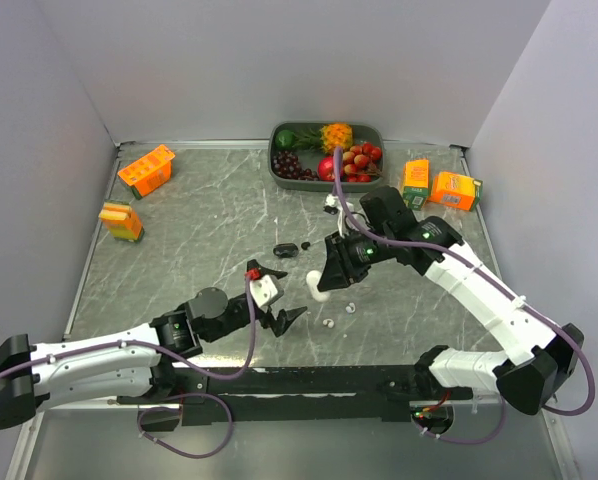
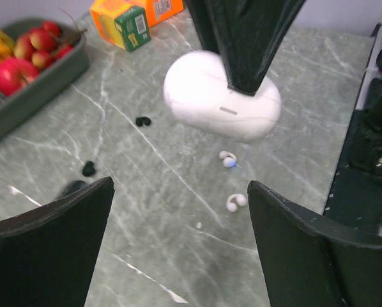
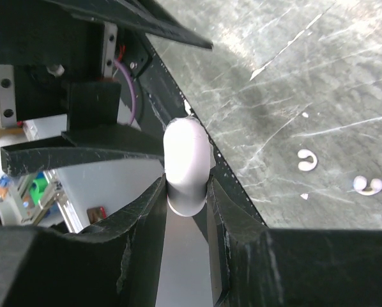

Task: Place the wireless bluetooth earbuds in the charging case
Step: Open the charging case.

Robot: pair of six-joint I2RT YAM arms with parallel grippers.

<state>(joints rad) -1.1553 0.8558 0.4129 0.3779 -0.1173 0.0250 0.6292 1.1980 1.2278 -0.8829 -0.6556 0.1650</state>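
Nearest me, the left gripper (image 2: 180, 185) gapes wide, holding nothing; just past it the nearer white earbud (image 2: 234, 203) and the farther white earbud (image 2: 228, 159) lie loose on the table (image 1: 199, 230); beyond them the right gripper (image 3: 186, 192) pinches the white charging case (image 2: 210, 96); black earbuds (image 2: 143, 121) lie farther off; the fruit tray (image 1: 275, 160) sits at the back.

Bright, even overhead light, soft shadows; pale glare on tabletop (image 3: 319, 57) (wrist views blurred up close).

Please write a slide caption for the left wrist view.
Right gripper holds the white case near two white earbuds; left gripper open.
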